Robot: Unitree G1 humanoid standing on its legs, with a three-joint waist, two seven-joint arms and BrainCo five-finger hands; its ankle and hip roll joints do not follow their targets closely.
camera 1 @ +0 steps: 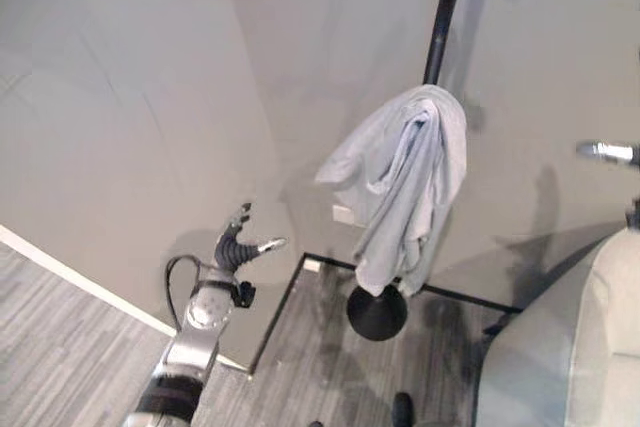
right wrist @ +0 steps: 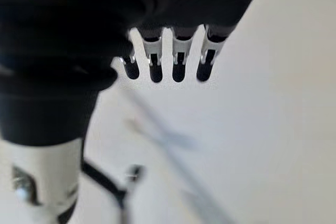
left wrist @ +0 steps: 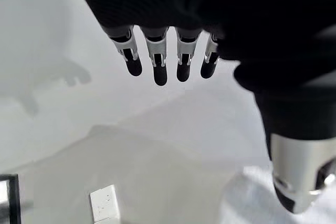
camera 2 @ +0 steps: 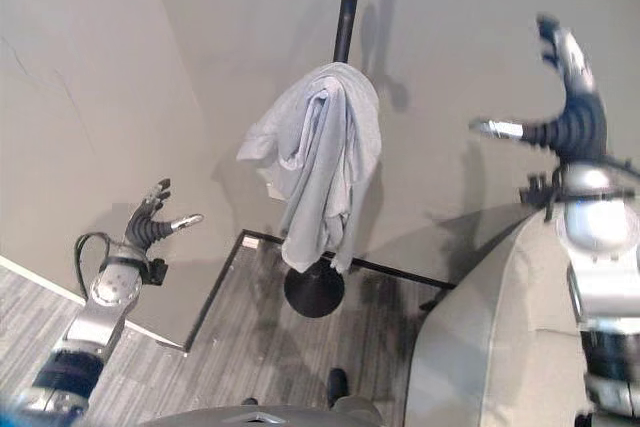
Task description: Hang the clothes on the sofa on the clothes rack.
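Closest to us is the sofa [camera 2: 500,347], one pale, smooth upholstered back, cut off at the frame's lower edge. Now to the garment [camera 2: 320,162]: a single light blue-grey piece of soft, creased cloth, draped over the clothes rack [camera 2: 347,7] and hanging in long folds down the pole. We see one rack, a slim black pole with a round black base [camera 2: 314,292] on the grey striped floor [camera 2: 250,347]; its top runs out of view, so what the cloth hangs from is hidden under the fabric. A small white wall plate [camera 1: 343,214] peeks out beside the cloth, just by the rack.

Left of the rack and lower, well apart from it, our left hand [camera 2: 152,222] is raised, fingers [left wrist: 160,61] straight and spread, thumb apart, holding nothing. Right of the rack, above the sofa, our right hand [camera 2: 572,112] is up too, fingers [right wrist: 178,61] extended, thumb out sideways, empty. Behind the rack, plain matte grey walls [camera 1: 120,97] meet in a corner, with a white skirting strip [camera 1: 80,282] on the wall to the left of the rack.
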